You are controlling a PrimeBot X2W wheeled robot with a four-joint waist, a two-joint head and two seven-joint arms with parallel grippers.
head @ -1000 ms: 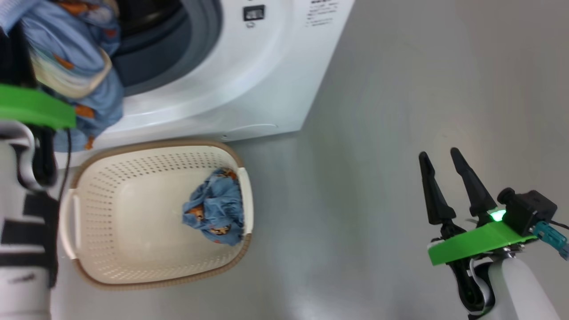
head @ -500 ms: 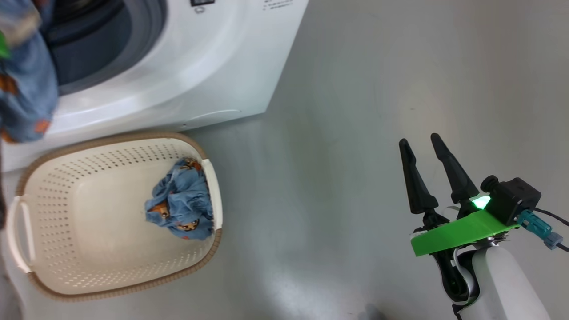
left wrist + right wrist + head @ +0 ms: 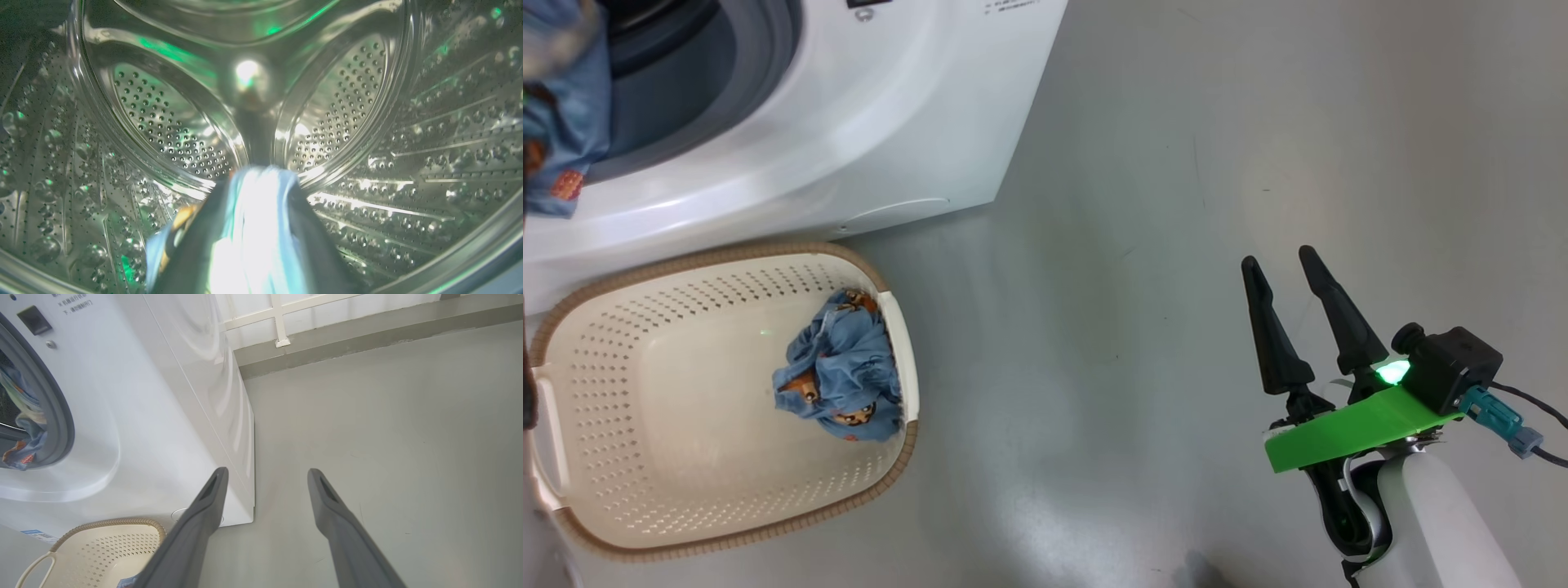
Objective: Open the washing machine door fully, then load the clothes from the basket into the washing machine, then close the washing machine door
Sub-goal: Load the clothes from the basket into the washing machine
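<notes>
The white washing machine [image 3: 866,122] stands at the top left, its door out of view. A light-blue printed bundle of clothes [image 3: 564,122] hangs in its opening, also seen as clothes [image 3: 24,428] in the right wrist view. Inside the steel drum [image 3: 163,122], my left gripper [image 3: 261,173] is open, and light-blue fabric [image 3: 257,228] still lies between its spread fingers. A second bundle of clothes [image 3: 837,376] sits in the cream basket [image 3: 727,253] in front of the machine. My right gripper [image 3: 1277,257] hovers open and empty over the floor to the right.
Bare grey floor [image 3: 1176,163] stretches right of the machine and basket. In the right wrist view, the basket's rim [image 3: 106,524] shows at the lower left. A wall base with a white frame [image 3: 282,339] runs behind the machine.
The head camera has shifted, sliding the scene left. The held clothes went from the machine's front into the drum, and my left fingers have spread apart. The right gripper stays open.
</notes>
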